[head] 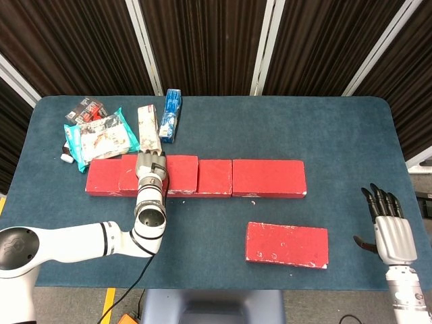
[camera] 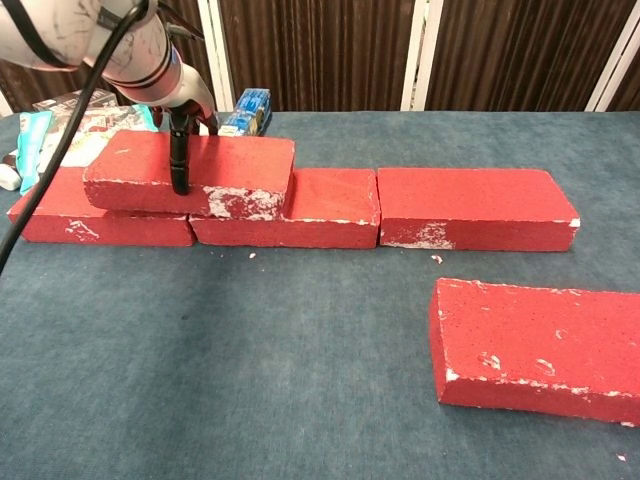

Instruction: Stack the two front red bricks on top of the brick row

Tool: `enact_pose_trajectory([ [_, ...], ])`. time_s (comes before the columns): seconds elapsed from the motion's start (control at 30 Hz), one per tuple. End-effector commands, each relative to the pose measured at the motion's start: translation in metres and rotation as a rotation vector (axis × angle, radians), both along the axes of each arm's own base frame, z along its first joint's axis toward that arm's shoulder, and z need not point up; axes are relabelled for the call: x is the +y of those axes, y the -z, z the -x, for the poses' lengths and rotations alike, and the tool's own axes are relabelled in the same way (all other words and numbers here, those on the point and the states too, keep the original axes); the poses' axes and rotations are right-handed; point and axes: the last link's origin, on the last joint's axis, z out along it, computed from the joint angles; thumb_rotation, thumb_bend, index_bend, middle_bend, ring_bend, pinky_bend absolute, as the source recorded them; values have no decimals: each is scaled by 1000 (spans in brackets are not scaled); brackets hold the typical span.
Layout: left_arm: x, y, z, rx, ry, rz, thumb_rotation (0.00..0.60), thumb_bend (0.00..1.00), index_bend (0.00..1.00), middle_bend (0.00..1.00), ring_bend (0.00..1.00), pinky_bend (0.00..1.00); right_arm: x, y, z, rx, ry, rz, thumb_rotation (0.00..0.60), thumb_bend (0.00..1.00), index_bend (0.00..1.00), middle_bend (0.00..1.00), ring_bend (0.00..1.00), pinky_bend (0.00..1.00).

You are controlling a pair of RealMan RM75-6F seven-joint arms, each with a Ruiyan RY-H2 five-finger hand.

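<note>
My left hand (head: 151,170) grips the top brick (camera: 190,173), which sits on the row (camera: 330,208) at the table's 9 o'clock, over the seam of two bricks. If I let go carelessly it could skew or slide off. My right hand (head: 393,233) is open, idle. The second brick (camera: 540,348) waits at 5 o'clock. No containers

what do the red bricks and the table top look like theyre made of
Red bricks: likely painted foam or light block, matte; white chips show at edges and corners. Table top: blue-green fabric or felt-like cover, matte, finely textured weave; what lies beneath cannot be told.
</note>
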Motion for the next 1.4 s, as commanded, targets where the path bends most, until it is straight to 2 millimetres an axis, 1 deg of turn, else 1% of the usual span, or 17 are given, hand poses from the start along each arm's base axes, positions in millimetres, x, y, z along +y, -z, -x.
enact_pose_trajectory([
  [0.03,0,0,0,-2,-2,-1,600,231,0,64,0,90,0,0,0,0,1,0,600,0,0,0,0,0],
  [0.33,3,0,3,-5,-14,-6,600,231,0,33,0,89,0,1,0,2,7,-4,600,0,0,0,0,0],
  [0.83,0,7,2,-1,-18,8,600,224,0,1,0,86,-1,1,0,-3,11,2,600,0,0,0,0,0],
  [1.4,3,8,0,15,-9,2,600,224,0,0,0,86,-1,4,-1,2,15,-13,600,0,0,0,0,0],
])
